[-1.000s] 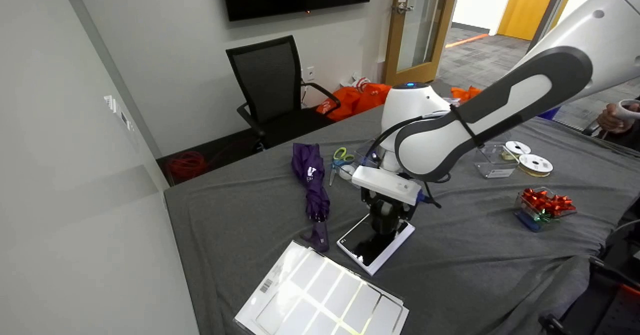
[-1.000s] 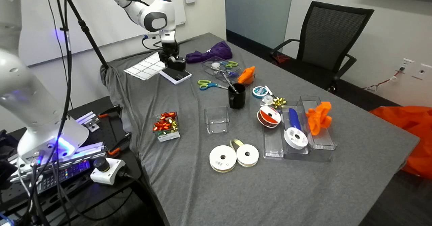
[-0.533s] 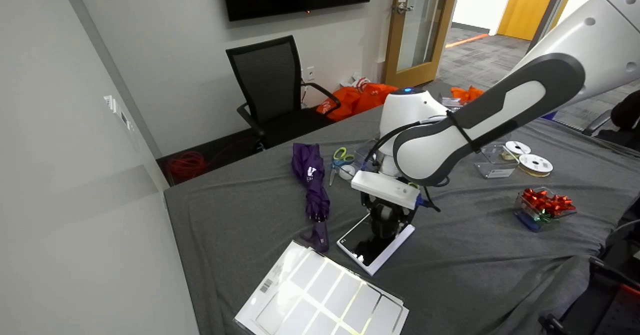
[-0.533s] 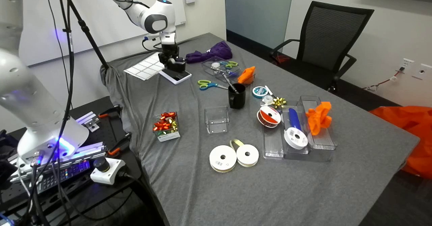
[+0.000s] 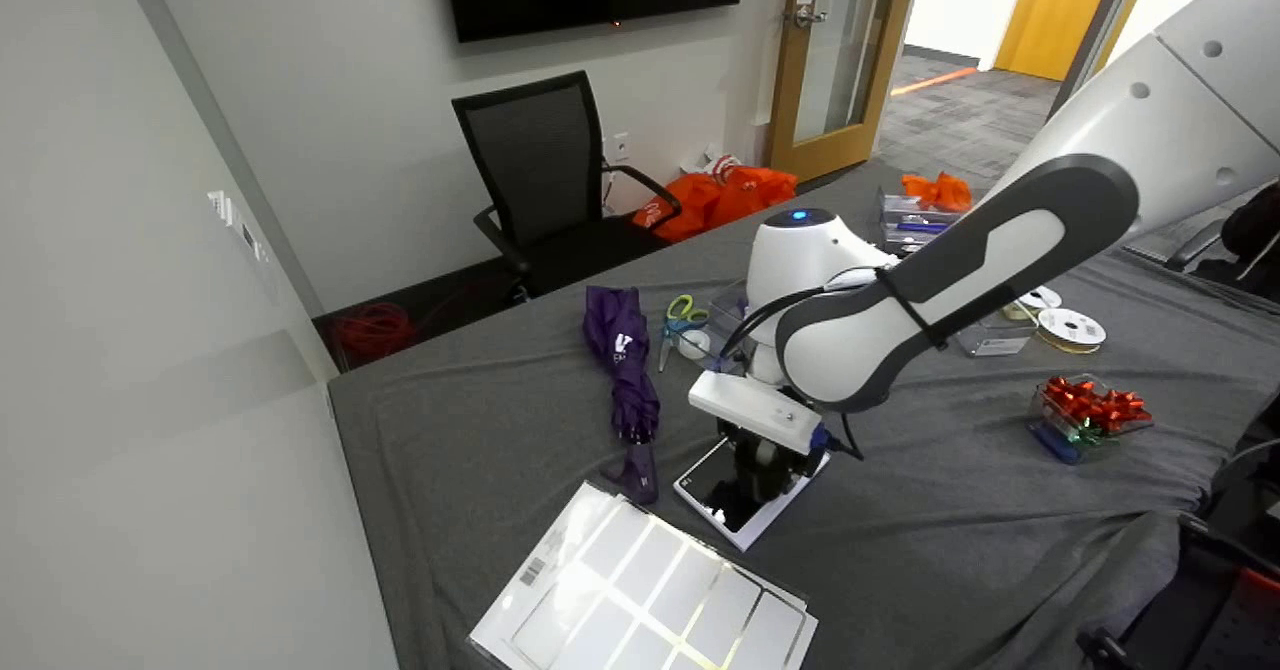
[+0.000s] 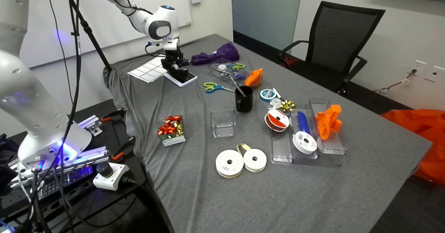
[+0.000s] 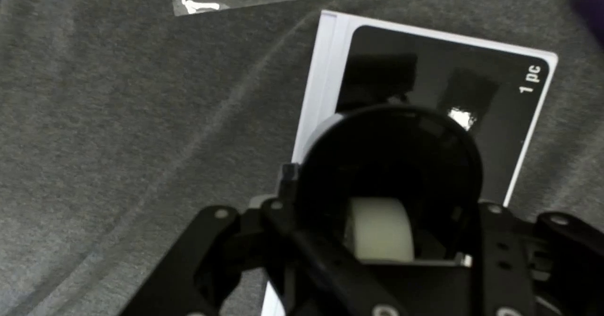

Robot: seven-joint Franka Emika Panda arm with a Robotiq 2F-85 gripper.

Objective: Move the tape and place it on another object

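Note:
The tape, a chunky black dispenser, shows in an exterior view (image 5: 762, 478) and in another exterior view (image 6: 180, 73). In the wrist view the tape (image 7: 391, 141) has a pale roll in its middle. My gripper (image 7: 384, 203) has a finger against each side of it and is shut on it. The other object, a flat glossy black rectangle with a white border (image 5: 715, 490), lies below the tape on the table; it also shows in the wrist view (image 7: 495, 132). The tape is over it and hides part of it. I cannot tell whether they touch.
A white printed sheet (image 5: 660, 590) lies beside the black rectangle. A folded purple umbrella (image 5: 630, 390) lies on its other side. Scissors (image 6: 215, 87), a black mug (image 6: 244, 102) and clear trays (image 6: 223, 123) stand farther along the table. White ribbon rolls (image 6: 229, 162) lie beyond.
The arm and gripper have moved down with the tape, and slightly sideways toward the white sheet. The tape is lower over the black rectangle. The rectangle has not moved.

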